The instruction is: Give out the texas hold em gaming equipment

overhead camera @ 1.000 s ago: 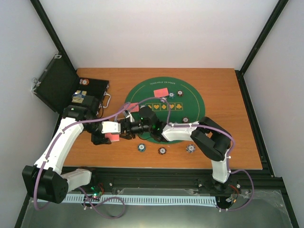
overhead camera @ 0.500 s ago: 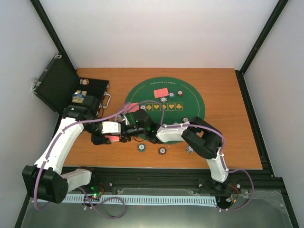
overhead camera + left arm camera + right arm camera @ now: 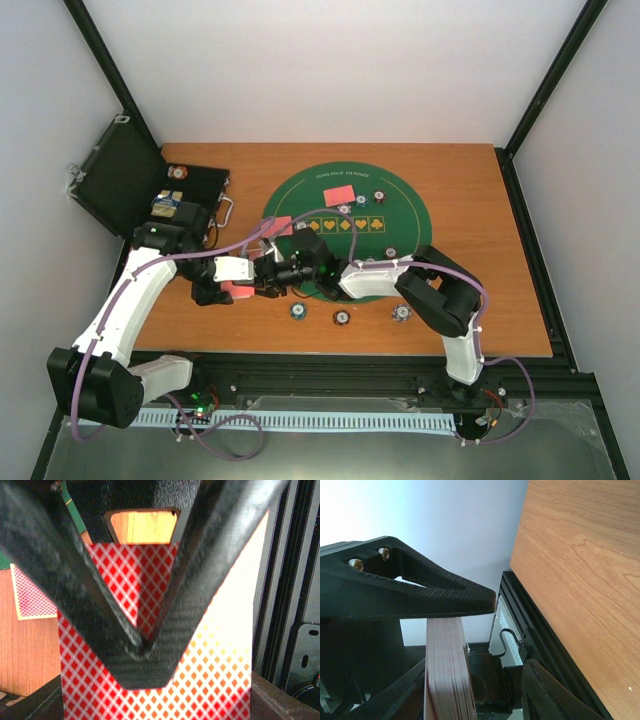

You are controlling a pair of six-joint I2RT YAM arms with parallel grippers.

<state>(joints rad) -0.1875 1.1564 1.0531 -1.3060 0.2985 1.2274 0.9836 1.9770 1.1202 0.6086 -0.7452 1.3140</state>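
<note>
Over the wooden table [image 3: 470,200], between white walls [image 3: 330,70], the left fingers [image 3: 75,595] are clamped on the red-backed card deck [image 3: 150,680], just beside the green mat [image 3: 400,205]. The right fingers [image 3: 420,595] stand parted about the deck's edge.

Both arms are meeting just off the left rim of the green felt mat [image 3: 400,235]. The left gripper [image 3: 229,287] is clamping a stack of red-backed playing cards [image 3: 236,291], and the right gripper [image 3: 271,277] is nosing in right beside it. Three poker chips [image 3: 341,318] are sitting in a row near the front edge of the table [image 3: 480,200]. Two red cards are lying on the felt. The black case [image 3: 120,190] is standing open at far left.
</note>
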